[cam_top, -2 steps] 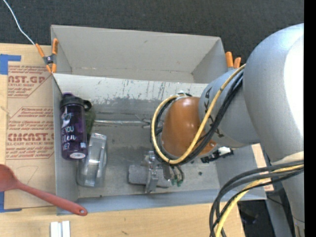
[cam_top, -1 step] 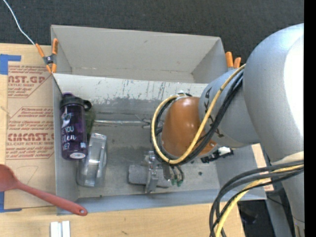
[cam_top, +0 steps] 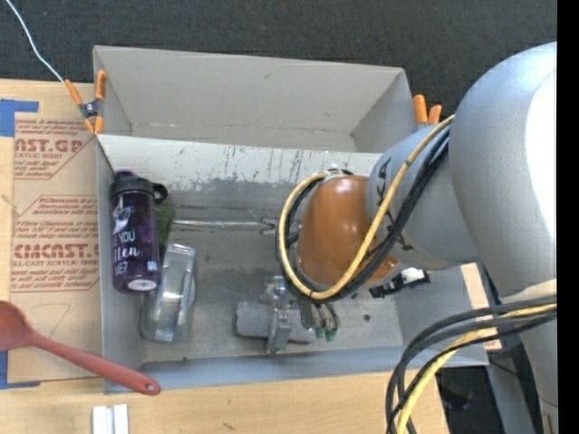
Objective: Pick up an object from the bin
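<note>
My gripper (cam_top: 282, 318) hangs low near the bin's front wall, below the orange cover. It stands at the right end of a small grey blocky thing (cam_top: 251, 319) that lies on the bin floor, and touches or overlaps that end. A small green bit (cam_top: 327, 334) shows just to the gripper's right. The arm hides whatever lies beneath it.
A dark purple bottle (cam_top: 133, 234) with white lettering lies along the bin's left wall. Beside it, toward the front left, lies a clear silvery plastic thing (cam_top: 171, 293). The arm and its yellow cables cover the bin's right side.
</note>
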`<move>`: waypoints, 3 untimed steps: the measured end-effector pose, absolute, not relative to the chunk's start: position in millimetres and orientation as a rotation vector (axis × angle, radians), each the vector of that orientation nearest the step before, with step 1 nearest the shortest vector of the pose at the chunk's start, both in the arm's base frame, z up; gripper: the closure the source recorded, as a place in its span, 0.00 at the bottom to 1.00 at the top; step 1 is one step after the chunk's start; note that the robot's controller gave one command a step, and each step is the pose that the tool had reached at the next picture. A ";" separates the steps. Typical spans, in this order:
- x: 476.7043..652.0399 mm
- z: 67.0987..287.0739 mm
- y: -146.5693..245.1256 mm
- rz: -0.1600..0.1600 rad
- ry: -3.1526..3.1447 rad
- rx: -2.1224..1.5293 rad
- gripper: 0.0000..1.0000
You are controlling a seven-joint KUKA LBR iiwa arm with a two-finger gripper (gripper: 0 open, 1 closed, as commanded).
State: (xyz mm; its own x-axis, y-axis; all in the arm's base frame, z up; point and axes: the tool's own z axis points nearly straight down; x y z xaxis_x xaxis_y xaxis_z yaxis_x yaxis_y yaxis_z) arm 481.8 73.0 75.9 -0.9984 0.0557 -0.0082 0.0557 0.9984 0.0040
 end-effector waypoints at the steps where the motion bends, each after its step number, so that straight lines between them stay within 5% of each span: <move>1: 481.7 87.5 73.1 0.006 3.132 0.087 1.00; 3: 480.7 103.2 73.2 0.006 3.137 0.087 1.00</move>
State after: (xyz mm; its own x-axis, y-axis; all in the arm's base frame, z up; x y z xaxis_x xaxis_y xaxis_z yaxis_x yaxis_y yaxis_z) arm 480.7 73.2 103.2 -0.9984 0.0556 -0.0034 0.0556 0.9984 0.0039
